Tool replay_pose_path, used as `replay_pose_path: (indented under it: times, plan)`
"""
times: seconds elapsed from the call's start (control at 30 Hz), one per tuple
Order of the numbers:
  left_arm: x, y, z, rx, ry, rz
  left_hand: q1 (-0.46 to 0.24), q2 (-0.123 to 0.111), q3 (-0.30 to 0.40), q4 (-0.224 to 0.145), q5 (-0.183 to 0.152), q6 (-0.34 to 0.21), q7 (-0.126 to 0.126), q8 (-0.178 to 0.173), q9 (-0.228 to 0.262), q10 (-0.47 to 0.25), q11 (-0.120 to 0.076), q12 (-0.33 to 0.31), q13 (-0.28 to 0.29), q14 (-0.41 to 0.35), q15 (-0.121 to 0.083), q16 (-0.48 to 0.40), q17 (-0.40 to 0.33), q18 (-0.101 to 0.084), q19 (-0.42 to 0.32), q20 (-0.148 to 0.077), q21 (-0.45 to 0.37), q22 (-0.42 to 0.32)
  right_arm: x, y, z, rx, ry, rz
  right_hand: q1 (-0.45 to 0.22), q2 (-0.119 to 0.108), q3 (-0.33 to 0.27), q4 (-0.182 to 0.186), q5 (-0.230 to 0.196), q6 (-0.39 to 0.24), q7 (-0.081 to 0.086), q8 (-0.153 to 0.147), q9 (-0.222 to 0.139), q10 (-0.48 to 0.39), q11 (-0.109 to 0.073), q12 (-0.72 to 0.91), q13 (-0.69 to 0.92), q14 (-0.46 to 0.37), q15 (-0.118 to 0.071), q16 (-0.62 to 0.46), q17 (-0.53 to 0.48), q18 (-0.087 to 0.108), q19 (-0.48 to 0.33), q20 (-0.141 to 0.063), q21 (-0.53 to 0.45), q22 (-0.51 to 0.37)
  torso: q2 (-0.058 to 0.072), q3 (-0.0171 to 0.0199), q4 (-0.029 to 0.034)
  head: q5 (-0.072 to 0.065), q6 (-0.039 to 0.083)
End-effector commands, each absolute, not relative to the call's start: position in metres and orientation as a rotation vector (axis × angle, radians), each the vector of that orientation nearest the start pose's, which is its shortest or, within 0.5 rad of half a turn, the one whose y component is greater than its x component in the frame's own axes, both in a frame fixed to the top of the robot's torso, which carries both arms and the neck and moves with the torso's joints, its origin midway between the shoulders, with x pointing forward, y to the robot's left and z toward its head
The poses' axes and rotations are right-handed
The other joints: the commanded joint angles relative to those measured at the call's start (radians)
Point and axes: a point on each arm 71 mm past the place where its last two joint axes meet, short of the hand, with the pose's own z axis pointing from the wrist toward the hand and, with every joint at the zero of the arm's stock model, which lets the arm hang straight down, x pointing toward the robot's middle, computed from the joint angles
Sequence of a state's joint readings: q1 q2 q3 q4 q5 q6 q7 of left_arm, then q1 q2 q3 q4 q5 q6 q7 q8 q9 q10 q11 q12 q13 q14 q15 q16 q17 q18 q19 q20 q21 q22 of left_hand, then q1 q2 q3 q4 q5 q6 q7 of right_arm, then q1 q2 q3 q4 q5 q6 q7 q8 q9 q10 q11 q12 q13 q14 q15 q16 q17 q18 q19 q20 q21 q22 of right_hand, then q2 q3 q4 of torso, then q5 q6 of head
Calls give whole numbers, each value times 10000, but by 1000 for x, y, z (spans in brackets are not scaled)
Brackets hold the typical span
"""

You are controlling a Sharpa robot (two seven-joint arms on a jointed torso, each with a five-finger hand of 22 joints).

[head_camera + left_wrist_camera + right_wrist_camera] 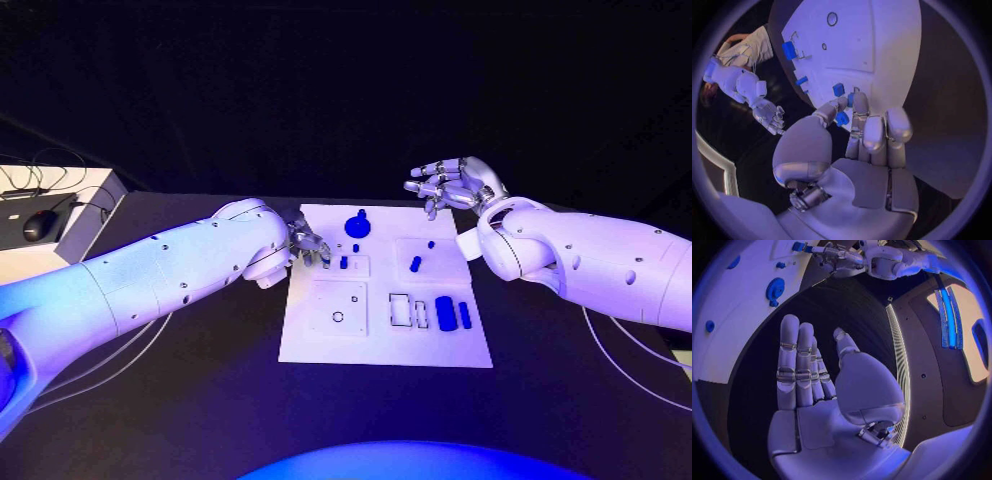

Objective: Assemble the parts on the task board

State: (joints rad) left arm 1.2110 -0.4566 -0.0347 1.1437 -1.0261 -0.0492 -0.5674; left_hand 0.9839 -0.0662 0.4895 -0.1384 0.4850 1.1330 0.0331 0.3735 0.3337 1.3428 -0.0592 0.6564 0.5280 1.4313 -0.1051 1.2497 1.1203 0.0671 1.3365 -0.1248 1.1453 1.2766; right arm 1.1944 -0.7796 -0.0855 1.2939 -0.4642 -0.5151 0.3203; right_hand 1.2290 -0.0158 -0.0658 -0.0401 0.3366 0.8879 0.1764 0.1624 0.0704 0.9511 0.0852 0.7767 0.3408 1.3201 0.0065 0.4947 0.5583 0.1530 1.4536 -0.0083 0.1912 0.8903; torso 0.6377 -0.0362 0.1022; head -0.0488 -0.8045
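The board (320,340) is seen as a smooth, matt white plate, seemingly of plastic. The parts (446,313) on it are seen as smooth blue plastic with a slight sheen. The worktop (173,400) is shown as matt black, without reflections. The left hand (861,150) and the right hand (811,390) are finished in smooth, satin silver, metal-like, with glossy highlights. The arms (159,275) are cased in smooth, glossy white shells, seemingly plastic.
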Motion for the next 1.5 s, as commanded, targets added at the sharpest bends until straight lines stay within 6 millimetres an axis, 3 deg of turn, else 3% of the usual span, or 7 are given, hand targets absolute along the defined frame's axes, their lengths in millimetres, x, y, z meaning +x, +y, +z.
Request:
replay_pose_path:
  times: [0.03, 1.5]
  plan:
    - [539, 127, -235, -3461, 21997, -3919, 374, 441, 309, -286, 48, 617, -533, 28, 2845, 204, -164, -65, 9, -7, -50, 40, 10, -162, 42, -46, 41, -16, 523, -250, -203, 7119, 14270, 10713, -41, 76, -27, -60, 57, 1, 44, -55, -4, -1, -47, -12, -14, -48, 2, 51, 13, 125, -78, -2, 58, 10, 0, 3, 1, -4, -22]
    - [537, 129, -239, -3188, 22340, -3727, 355, 415, 408, -332, 61, 602, -538, 83, 2906, 206, -166, -34, 64, 1, -52, 69, 58, -185, 37, -54, 83, -8, 522, -251, -203, 7138, 14271, 10703, -54, 74, -34, -60, 54, 1, 44, -53, -4, 0, -47, -13, -14, -49, 3, 49, 10, 125, -78, -2, 56, 12, 11, -1, 1, -40, -130]
